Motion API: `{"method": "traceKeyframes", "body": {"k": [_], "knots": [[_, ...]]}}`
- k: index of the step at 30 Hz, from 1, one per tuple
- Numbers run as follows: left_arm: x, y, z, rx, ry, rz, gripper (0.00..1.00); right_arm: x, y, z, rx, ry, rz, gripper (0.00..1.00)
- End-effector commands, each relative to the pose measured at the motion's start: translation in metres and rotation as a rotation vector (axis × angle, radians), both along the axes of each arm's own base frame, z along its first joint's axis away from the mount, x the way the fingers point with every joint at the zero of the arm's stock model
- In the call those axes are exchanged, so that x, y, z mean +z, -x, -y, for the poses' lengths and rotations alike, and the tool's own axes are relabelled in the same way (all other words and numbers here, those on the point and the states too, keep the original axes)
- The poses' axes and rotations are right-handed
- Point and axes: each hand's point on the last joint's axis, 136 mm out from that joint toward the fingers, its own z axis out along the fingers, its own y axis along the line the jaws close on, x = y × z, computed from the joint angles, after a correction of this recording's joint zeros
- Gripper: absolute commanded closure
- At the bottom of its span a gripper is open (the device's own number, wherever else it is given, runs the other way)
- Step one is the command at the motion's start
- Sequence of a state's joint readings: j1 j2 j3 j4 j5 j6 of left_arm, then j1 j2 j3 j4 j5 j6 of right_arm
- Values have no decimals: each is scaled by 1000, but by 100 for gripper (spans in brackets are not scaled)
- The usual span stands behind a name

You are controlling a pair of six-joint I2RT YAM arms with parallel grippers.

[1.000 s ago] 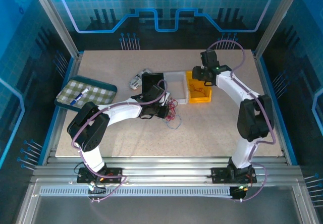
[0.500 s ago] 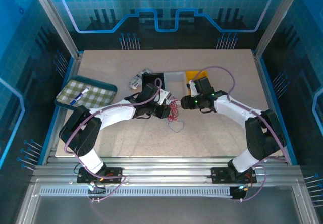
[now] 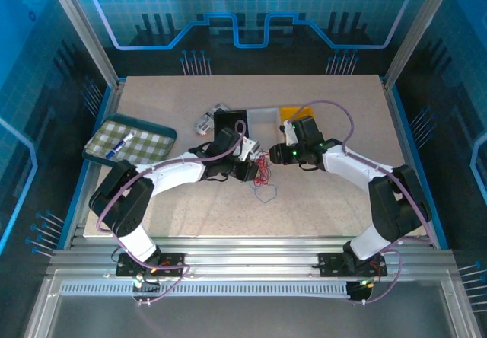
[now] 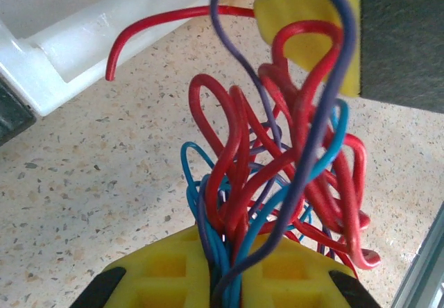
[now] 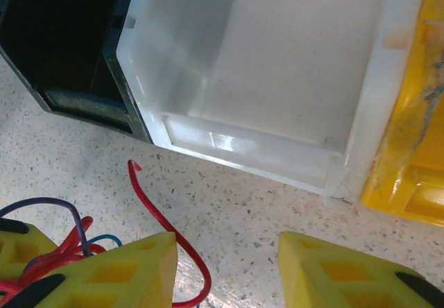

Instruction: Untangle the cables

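The cables [image 4: 277,169] are a tangle of thin red, blue and purple wires, hanging as a small bunch [image 3: 262,172] over the middle of the table. My left gripper [image 4: 225,280] is shut on the bunch's lower end, its yellow fingers [image 4: 159,273] pressed together around the strands. One loose blue-grey loop [image 3: 265,193] lies on the table below the bunch. My right gripper [image 5: 225,273] is open just right of the bunch [image 3: 272,155], low over the table. A red wire end [image 5: 163,232] curls up between its fingers, close to the inner face of the left finger [image 5: 132,266].
Black bin [image 5: 55,44], white bin [image 5: 277,79] and yellow bin [image 5: 409,148] stand in a row just behind the grippers. A green checked tray [image 3: 129,140] with a pen lies at the far left. A small grey-white object [image 3: 207,122] lies left of the black bin.
The right arm swung from above the yellow bin down and left to the cable bunch, next to the left gripper. The left gripper kept its hold and barely moved.
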State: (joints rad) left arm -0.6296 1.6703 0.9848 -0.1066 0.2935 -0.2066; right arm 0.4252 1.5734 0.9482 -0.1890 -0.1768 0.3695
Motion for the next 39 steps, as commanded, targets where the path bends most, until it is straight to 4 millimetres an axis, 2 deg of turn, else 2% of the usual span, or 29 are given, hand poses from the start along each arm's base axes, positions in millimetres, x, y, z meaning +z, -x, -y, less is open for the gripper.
{"method": "traceKeyframes", "body": {"k": [1,5,8,13,17,18,22,23,24,27,32,35,39], "knots": [[21,-3,6,-24,32,52,100,-12,6,-11,26,-49,-46,59],[21,-5,5,-7,23,66,100,-22,13,-16,44,-57,-87,60],[22,-6,4,2,19,77,100,-27,16,-12,34,-49,-92,60],[20,-7,3,13,9,86,100,-26,17,-6,27,-41,-82,59],[21,-5,4,3,6,91,100,-27,15,-11,30,-63,-81,61],[21,-4,5,-1,5,91,100,-27,14,-12,30,-70,-78,64],[20,-4,3,10,-10,86,100,-18,5,-11,1,-77,-34,92],[20,-4,1,18,-15,84,100,-13,1,-9,-14,-73,-15,96],[19,-5,0,27,-21,82,100,-22,7,-1,-38,-48,-24,97],[15,-5,-5,51,-49,53,100,-23,5,23,-126,32,1,100],[1,3,-6,25,-83,-22,68,-27,5,65,-271,103,10,100],[-3,5,-5,22,-85,-39,59,-28,7,76,-294,90,2,100],[-2,1,0,18,-74,-47,58,-29,9,75,-273,76,-1,100]]}}
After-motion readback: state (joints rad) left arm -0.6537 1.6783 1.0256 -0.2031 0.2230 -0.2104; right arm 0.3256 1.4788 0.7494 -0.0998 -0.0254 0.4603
